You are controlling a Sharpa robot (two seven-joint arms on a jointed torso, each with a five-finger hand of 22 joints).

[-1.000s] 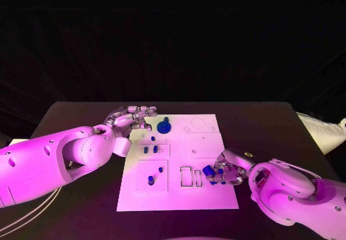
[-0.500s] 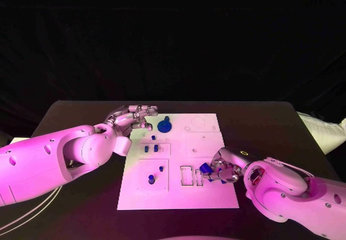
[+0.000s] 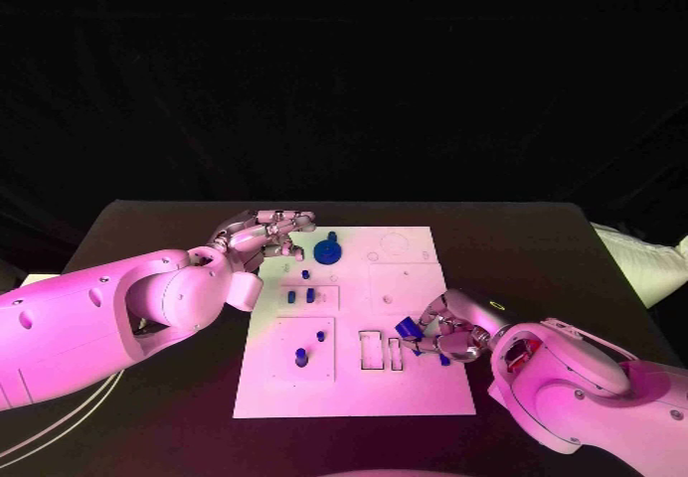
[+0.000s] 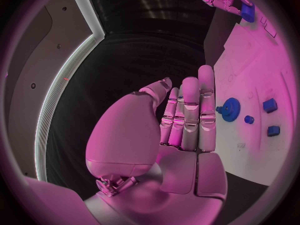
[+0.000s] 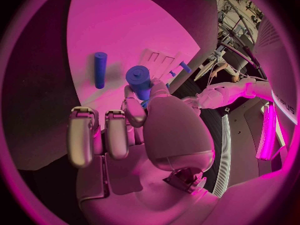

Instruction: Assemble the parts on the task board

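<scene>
I see the task board (image 3: 359, 378), a white plate, lying mid tabletop (image 3: 531, 238). Near its R edge the right hand (image 3: 447, 336) pinches a blue cylindrical part (image 3: 409, 328) between thumb and a finger; in the right wrist view that part (image 5: 139, 80) stands up from the fingertips, other fingers (image 5: 81, 135) curled in beside it, not on it. Just beside the hand, toward board center, two narrow rectangular slots (image 3: 382, 353). A second blue cylinder (image 5: 100, 70) lies flat on the board, apart from the held one.

Rest of the board: blue gear (image 3: 328, 251) w/ a knob at the far end, a small blue peg (image 3: 305, 274) near it, two small blue blocks (image 3: 300, 296) in the L middle panel, another upright blue piece (image 3: 300, 358) in the near L panel.

Left hand (image 3: 265, 237) is at the board's far L corner, close to the gear but I can't see it touching. In the left wrist view its fingers (image 4: 189, 115) are straight, pressed together side by side, thumb alongside, holding nothing.
</scene>
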